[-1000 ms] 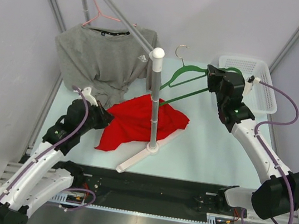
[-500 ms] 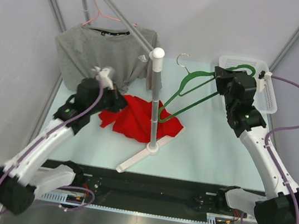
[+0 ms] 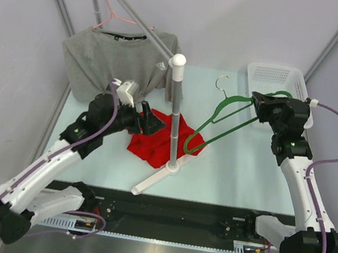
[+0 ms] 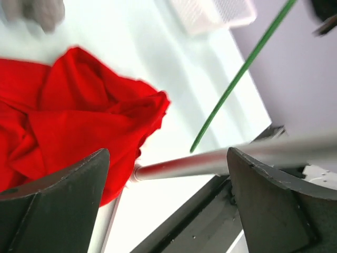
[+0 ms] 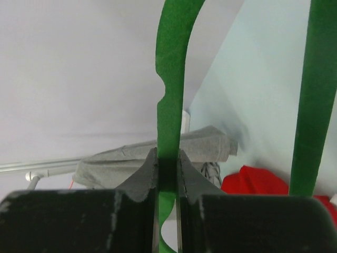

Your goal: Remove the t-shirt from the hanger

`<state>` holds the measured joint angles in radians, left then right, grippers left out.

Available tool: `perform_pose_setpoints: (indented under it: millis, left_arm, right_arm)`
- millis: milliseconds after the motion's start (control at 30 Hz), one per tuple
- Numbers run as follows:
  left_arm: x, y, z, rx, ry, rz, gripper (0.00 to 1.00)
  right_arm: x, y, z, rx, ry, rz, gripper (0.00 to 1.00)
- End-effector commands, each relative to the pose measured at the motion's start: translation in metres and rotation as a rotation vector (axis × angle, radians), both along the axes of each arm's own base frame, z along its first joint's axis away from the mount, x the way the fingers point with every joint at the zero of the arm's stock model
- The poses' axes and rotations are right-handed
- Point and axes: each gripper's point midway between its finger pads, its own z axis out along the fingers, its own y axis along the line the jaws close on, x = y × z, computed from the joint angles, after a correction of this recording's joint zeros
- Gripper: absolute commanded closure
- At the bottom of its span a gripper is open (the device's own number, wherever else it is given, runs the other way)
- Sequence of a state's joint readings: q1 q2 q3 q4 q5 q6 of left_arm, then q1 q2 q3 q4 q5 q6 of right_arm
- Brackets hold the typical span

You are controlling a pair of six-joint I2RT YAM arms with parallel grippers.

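Note:
The red t-shirt (image 3: 152,144) (image 4: 79,124) lies crumpled on the table, behind the stand's pole. My left gripper (image 3: 152,121) (image 4: 167,158) hovers over its back edge, open, with nothing between the fingers. Held slanting over the table is the green hanger (image 3: 229,112) (image 5: 171,79) (image 4: 239,74), with my right gripper (image 3: 260,102) (image 5: 168,158) shut on one of its arms. The hanger's low end reaches down beside the shirt's right edge. Whether it touches the cloth I cannot tell.
A white stand (image 3: 175,105) with a bar foot (image 3: 153,179) rises mid-table, its pole (image 4: 210,161) crossing the left wrist view. A grey t-shirt (image 3: 114,67) on a pink hanger (image 3: 113,10) hangs back left. A white basket (image 3: 278,79) sits back right.
My left gripper dragged the red t-shirt, then opened and let go of it. My right arm moved the green hanger a little to the right.

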<state>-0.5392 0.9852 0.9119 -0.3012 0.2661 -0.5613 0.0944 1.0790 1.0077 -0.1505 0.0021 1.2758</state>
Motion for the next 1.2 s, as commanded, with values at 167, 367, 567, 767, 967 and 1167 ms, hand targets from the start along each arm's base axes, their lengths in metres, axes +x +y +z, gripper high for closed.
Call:
perform_pose_setpoints:
  millis: [167, 367, 567, 767, 967, 1167]
  left_arm:
    - [-0.026, 0.011, 0.030, -0.114, -0.102, -0.005, 0.18]
    - [-0.029, -0.012, 0.031, -0.128, -0.119, -0.154, 0.13]
    - [-0.005, -0.015, 0.036, -0.083, -0.164, -0.123, 0.14]
    - [0.017, -0.015, 0.042, -0.054, -0.171, -0.072, 0.17]
    - [0.027, -0.025, 0.048, -0.105, -0.148, -0.078, 0.16]
    - [0.028, -0.033, 0.052, -0.130, -0.148, -0.115, 0.14]
  right_arm:
    - [-0.001, 0.029, 0.036, 0.107, -0.094, 0.159, 1.00]
    - [0.011, 0.048, 0.052, 0.095, -0.137, 0.148, 1.00]
    - [0.037, 0.070, 0.075, 0.045, -0.228, 0.173, 1.00]
    - [0.044, 0.079, 0.088, -0.012, -0.282, 0.177, 1.00]
    - [0.043, 0.073, 0.104, -0.062, -0.320, 0.137, 1.00]
    - [0.038, 0.086, 0.091, -0.011, -0.245, 0.189, 1.00]
